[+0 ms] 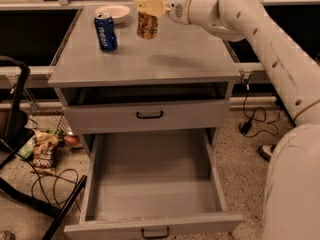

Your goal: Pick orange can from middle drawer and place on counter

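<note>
The orange can [147, 25] is upright over the far middle of the counter [165, 59], its base well above the surface. My gripper [148, 7] is shut on the orange can at its top, reaching in from the right. The middle drawer [150, 184] is pulled fully open below, and its grey floor holds nothing. The closed drawer front with a black handle [150, 115] is above it.
A blue Pepsi can [105, 31] stands on the counter left of the orange can. A pale bowl [112, 12] sits at the counter's back left. A snack bag [45, 151] and black cables lie on the floor at left. My white arm [270, 49] spans the right side.
</note>
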Controlling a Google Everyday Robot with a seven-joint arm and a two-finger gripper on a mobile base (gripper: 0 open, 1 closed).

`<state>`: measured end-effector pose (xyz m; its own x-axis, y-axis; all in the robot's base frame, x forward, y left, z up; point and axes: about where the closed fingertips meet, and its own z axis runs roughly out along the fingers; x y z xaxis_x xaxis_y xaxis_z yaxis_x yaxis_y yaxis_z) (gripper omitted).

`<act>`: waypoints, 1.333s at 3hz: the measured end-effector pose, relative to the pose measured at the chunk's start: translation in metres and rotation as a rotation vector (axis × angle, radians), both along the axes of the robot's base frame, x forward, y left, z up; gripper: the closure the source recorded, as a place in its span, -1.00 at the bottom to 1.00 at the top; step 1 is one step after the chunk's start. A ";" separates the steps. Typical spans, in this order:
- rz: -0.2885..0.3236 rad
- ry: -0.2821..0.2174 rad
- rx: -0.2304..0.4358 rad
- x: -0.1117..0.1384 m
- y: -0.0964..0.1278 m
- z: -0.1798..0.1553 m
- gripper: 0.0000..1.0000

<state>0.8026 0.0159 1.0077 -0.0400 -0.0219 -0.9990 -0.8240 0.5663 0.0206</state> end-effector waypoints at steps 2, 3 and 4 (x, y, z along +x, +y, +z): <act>-0.314 0.148 0.076 0.075 -0.067 -0.039 1.00; -0.450 0.177 0.062 0.106 -0.092 -0.043 1.00; -0.566 0.182 0.018 0.130 -0.111 -0.047 1.00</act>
